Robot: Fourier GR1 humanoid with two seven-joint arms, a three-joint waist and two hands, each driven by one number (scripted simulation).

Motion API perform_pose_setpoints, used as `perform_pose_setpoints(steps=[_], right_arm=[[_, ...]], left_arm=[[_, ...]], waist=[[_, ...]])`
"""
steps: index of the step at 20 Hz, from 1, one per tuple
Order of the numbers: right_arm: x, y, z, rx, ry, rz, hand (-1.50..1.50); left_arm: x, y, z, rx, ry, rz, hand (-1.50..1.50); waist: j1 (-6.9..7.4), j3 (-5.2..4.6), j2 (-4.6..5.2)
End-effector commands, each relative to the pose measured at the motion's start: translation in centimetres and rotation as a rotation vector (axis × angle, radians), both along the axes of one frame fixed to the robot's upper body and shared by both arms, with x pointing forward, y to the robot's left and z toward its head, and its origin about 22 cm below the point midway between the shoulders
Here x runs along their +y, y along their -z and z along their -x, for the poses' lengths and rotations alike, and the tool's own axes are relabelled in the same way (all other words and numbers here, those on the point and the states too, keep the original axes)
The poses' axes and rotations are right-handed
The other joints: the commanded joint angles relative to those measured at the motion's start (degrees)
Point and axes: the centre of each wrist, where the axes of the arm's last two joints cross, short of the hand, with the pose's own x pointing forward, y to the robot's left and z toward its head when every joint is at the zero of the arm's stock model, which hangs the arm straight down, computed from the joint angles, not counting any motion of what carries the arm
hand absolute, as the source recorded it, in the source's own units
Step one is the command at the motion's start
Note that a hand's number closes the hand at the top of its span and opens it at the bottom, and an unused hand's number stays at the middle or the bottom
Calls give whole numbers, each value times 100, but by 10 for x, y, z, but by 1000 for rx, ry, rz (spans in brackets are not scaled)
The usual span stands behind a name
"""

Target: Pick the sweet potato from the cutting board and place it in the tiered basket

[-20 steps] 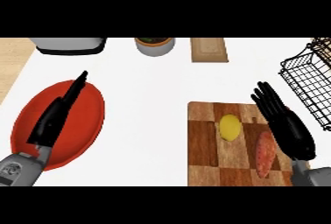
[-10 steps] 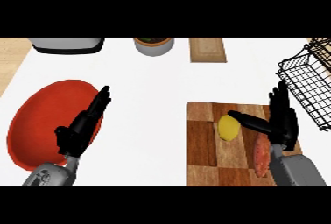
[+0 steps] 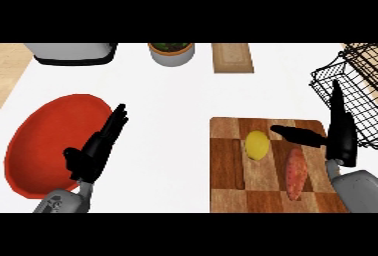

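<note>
Right hand of mine is open, holding nothing, just beside the sweet potato on the cutting board.

Black left hand and black right hand, slender and long-fingered, each with a shorter thumb. Set on rounded grey forearms — left forearm, right forearm — paler than the hands.

The reddish oblong sweet potato lies on the checkered wooden cutting board, right of the round yellow lemon. The black wire tiered basket stands behind the board, at its right.
</note>
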Motion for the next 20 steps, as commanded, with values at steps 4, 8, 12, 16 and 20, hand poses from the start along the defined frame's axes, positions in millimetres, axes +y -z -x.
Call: perform_pose_setpoints(steps=[4, 8, 12, 16, 20], right_arm=[[-34, -6, 15, 540, -70, 368, -150], [-16, -43, 14, 741, -145, 516, -150], [26, -99, 12, 855, -188, 549, -150], [47, -136, 15, 907, -156, 530, -150], [62, -122, 18, 923, -128, 529, -150]], left_arm=[[8, -3, 1, -1, 19, -8, 0], [-1, 2, -2, 6, 14, -6, 0], [-1, 1, -8, -5, 4, 14, 0], [9, 2, -6, -19, 29, 12, 0], [12, 13, -11, -1, 15, 21, 0]], waist=[[91, -49, -20], [37, -41, -33], [45, 1, -6], [73, 28, 19], [34, 23, 40]])
